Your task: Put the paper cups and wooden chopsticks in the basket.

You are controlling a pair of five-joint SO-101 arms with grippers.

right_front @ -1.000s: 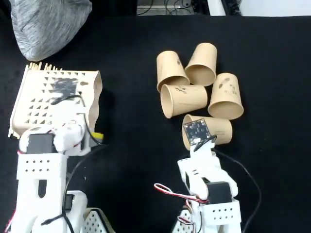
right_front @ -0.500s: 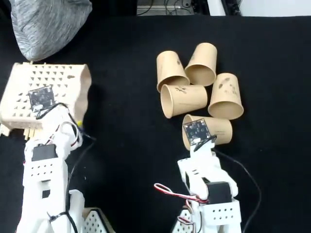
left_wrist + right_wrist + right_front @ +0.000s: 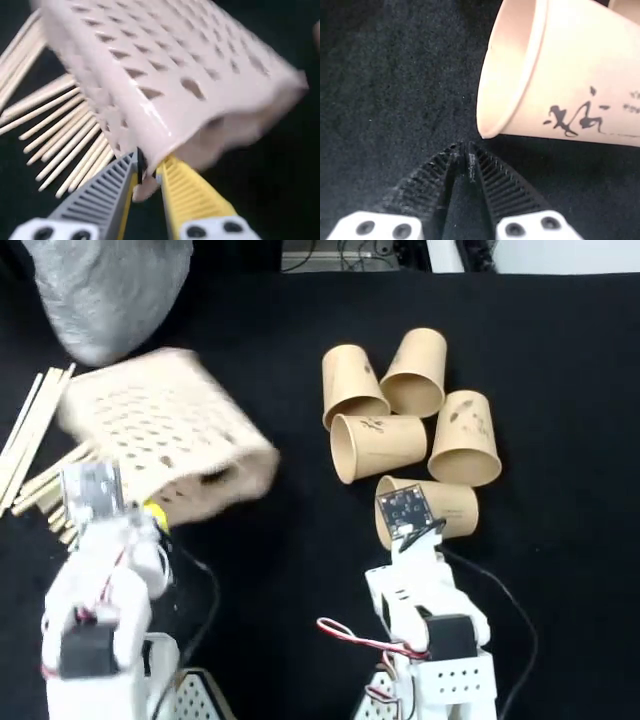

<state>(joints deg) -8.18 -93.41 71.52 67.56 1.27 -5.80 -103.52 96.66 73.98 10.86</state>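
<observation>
The pale perforated basket (image 3: 165, 430) hangs tilted above the table on the left. My left gripper (image 3: 148, 169) is shut on its lower rim; the same gripper (image 3: 157, 512) sits under the basket's near edge. Wooden chopsticks (image 3: 30, 455) lie fanned out on the black cloth left of the basket, also visible as chopsticks (image 3: 60, 135) behind it. Several paper cups (image 3: 380, 445) lie on their sides at centre right. My right gripper (image 3: 465, 149) is shut and empty, resting low on the cloth just short of the mouth of the nearest cup (image 3: 560, 75).
A grey bag (image 3: 105, 285) lies at the back left corner. The right arm's base (image 3: 440, 650) stands at the front centre, the left arm's body (image 3: 95, 610) at the front left. Black cloth covers the table (image 3: 560, 570).
The left arm has swung the basket up and to the right, tilting it. Chopsticks now lie exposed on the cloth at the left. The right arm and the cups have not moved.
</observation>
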